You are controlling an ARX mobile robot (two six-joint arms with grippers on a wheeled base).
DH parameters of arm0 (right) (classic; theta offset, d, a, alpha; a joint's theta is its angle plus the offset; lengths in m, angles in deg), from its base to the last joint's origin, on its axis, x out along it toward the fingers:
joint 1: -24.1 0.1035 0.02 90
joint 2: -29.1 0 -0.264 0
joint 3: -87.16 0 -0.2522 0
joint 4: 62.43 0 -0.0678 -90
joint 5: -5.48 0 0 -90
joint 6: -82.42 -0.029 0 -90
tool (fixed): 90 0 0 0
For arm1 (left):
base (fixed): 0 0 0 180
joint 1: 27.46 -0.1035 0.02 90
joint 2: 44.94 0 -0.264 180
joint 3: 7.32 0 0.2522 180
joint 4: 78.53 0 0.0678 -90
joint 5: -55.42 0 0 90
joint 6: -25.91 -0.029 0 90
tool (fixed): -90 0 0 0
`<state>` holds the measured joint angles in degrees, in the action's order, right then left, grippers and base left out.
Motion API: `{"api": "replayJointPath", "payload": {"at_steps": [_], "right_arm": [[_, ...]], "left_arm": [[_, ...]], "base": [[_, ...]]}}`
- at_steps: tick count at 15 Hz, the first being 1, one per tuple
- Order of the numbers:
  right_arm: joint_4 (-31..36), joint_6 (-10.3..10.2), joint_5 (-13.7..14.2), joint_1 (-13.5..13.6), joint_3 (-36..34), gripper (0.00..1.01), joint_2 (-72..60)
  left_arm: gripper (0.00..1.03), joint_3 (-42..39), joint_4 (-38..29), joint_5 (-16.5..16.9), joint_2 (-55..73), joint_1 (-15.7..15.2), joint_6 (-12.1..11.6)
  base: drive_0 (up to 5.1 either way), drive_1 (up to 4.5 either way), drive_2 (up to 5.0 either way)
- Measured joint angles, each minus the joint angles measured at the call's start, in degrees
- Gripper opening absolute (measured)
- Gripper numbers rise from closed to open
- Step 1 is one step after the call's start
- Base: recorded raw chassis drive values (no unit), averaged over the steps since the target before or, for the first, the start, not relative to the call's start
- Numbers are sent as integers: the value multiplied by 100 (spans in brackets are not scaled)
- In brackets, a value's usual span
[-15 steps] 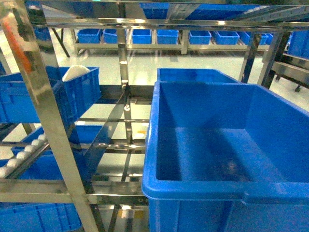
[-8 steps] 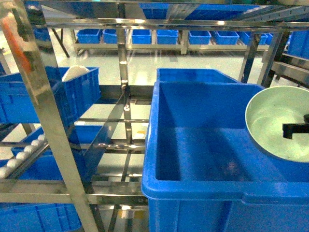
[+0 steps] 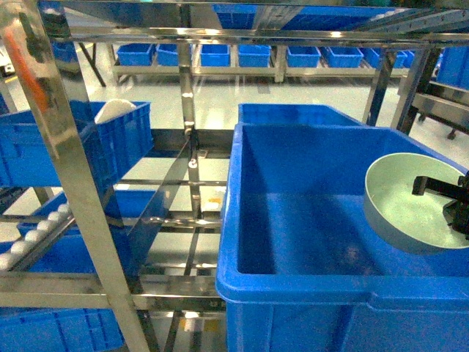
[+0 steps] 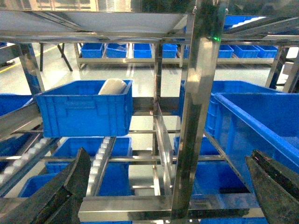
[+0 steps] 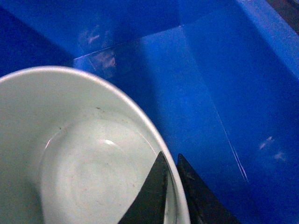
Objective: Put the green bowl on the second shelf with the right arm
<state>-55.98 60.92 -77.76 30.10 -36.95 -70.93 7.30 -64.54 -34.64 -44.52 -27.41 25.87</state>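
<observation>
Two tools show: the right tool (image 3: 456,202) pinches the green bowl's (image 3: 407,205) rim, holding it tilted inside the big blue bin (image 3: 293,286); the left tool (image 4: 163,186) hangs wide before the rack (image 4: 196,93).

Floor (image 3: 220,95): pale, glossy, streaked with reflected light.
Far racks (image 3: 256,71): low metal frame along the back, lined with blue bins (image 3: 215,54).
Side rack (image 3: 440,103): steel frame at the right edge.
Light: bright, even, glinting off metal rails.
</observation>
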Motion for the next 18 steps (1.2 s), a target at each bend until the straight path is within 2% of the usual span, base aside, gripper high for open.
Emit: {"api": "replayJointPath", "payload": {"at_steps": [2,7,8,10,11,13,18], "right_arm": [[-2,-15,0,-2,0,23,0],[0,-57,0,-2,0,83,0],[0,-59,0,0,0,98,0],[98,-81,11,11,-48,98,22],[302,-101,118,94,-372,98,315],[387,-111,83,269,-804,98,1123],[365,-118,24,297,-765,98,1088]], "left_arm": [[98,-2,0,0,0,0,0],[98,-2,0,0,0,0,0],[98,-2,0,0,0,0,0],[98,0,0,0,0,0,0],[98,-2,-2,-2,0,0,0],[98,0,2,0,0,0,0],[98,0,0,-2,0,0,0]], "base": [[0,0,0],[0,0,0],[0,0,0],[0,0,0],[0,0,0],[0,0,0],[0,0,0]]}}
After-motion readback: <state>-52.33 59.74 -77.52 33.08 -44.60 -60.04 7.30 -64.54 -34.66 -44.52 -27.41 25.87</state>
